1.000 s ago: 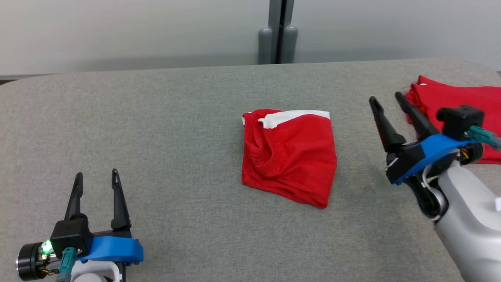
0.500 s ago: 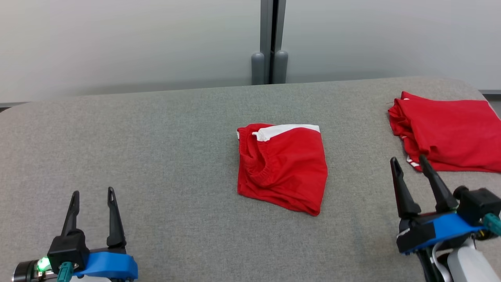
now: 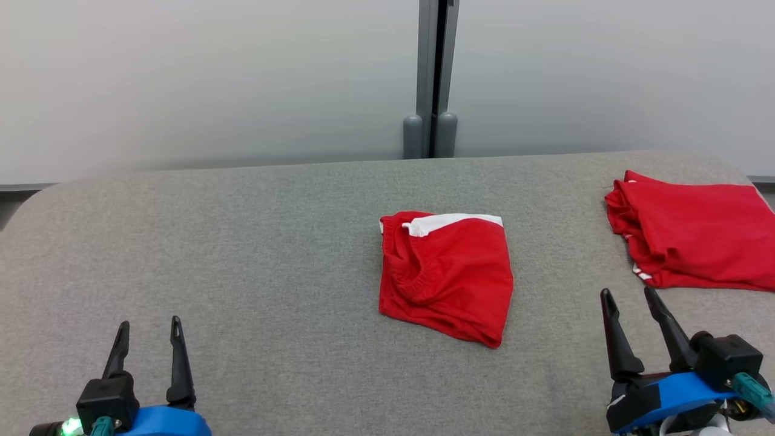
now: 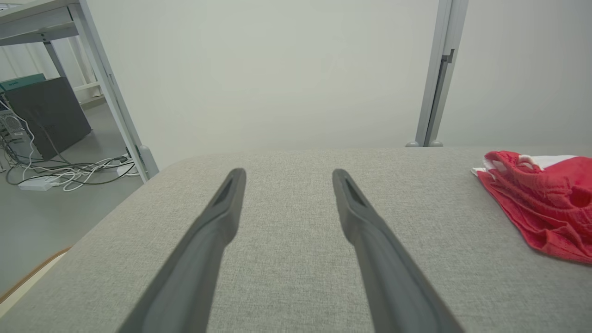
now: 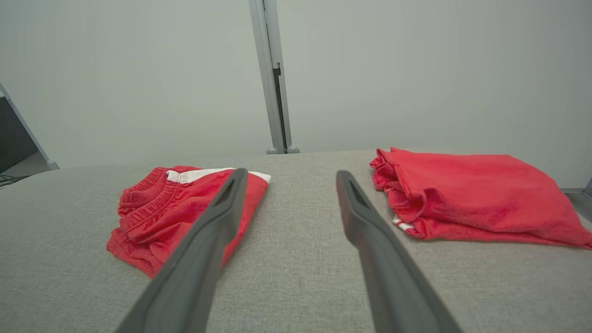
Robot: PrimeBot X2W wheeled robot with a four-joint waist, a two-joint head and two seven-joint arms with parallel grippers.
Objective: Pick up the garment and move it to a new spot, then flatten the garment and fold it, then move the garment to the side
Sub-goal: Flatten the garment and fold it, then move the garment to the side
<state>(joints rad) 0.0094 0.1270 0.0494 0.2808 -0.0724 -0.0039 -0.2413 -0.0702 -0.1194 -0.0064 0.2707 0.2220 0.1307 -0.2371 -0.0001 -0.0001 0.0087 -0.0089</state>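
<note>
Table (image 3: 242, 254): grey woven cover, rounded corners, set against a pale wall (image 3: 212, 79) with a grey post (image 3: 437, 79) behind its far edge. Garment (image 3: 447, 275): red, white band along its far edge, gathered waistband on its left side. It is folded into a compact block and lies near the middle of the table, well apart from both tools. Second red cloth (image 3: 696, 242): folded, at the far right of the table, apart from the garment; whether it is one piece or several is hard to tell. Left tool (image 3: 149, 324): near left, fingers apart, holding nothing. Right tool (image 3: 628, 293): near right, fingers apart, holding nothing, on the near side of the second red cloth. Cables (image 4: 69, 169): on the floor beyond the table's left end.
</note>
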